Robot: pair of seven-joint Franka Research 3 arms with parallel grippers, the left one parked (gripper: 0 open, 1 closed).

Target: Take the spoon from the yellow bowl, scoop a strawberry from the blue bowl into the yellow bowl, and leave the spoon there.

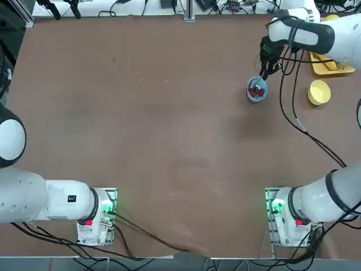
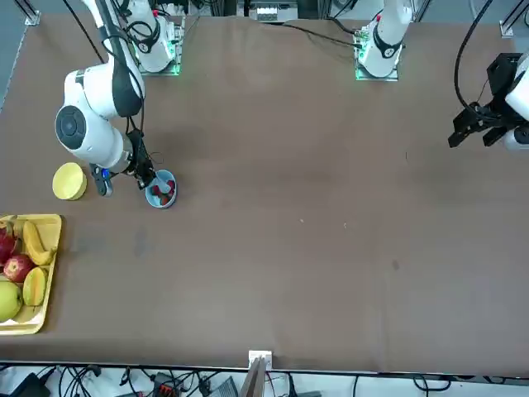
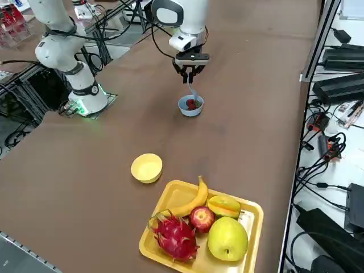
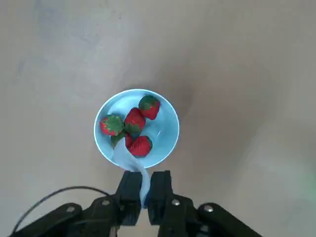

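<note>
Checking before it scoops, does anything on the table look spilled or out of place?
Nothing stands out. The strawberries sit inside the blue bowl, the right gripper holds the spoon over it, and the yellow bowl stands upright.

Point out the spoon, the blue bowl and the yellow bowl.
spoon (image 4: 124, 154): right wrist view, on its scoop end in the bowl.
blue bowl (image 4: 165, 129): right wrist view, on its bare inner wall.
yellow bowl (image 3: 147, 167): right side view, on its inside.

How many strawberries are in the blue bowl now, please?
5 show in the blue bowl: one at the far side, one in the middle, one beside it, two nearest the spoon. The spoon may hide more.
</note>
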